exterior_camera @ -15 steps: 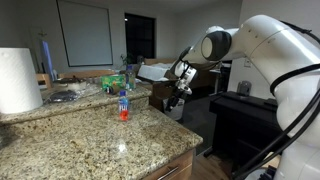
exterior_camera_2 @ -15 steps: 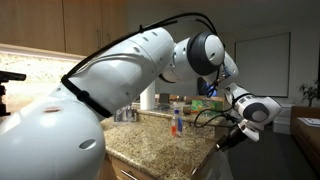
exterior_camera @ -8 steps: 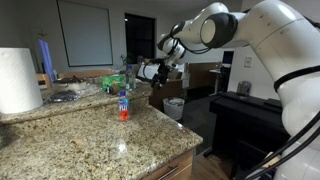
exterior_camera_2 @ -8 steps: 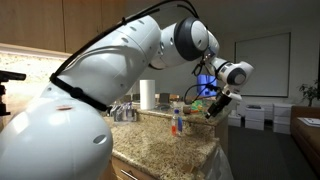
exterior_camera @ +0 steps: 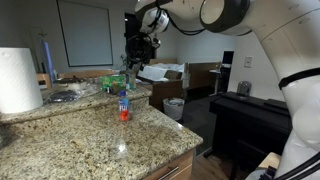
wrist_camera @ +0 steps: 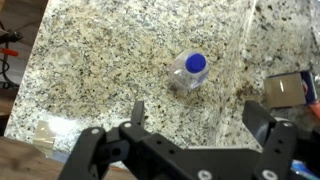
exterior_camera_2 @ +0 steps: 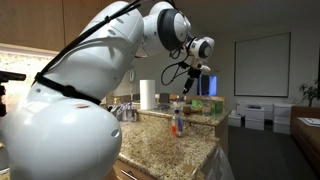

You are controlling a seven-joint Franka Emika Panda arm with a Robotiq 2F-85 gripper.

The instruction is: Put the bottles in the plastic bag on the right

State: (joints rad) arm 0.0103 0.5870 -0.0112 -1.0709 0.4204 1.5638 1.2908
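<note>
Clear bottle (exterior_camera: 124, 104), blue cap, red-orange liquid, upright on granite counter (exterior_camera: 90, 142), fingers (wrist_camera: 137, 112) spread above, empty

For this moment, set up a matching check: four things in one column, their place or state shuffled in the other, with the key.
1. bottle
2. paper-towel roll
3. gripper
4. plastic bag

A. fingers apart, nothing held, above the counter
B. down on the floor, beyond the counter
C. upright on the granite, blue cap
D. big and white, at the counter's end

Pairs: 1-C, 2-D, 3-A, 4-B
</note>
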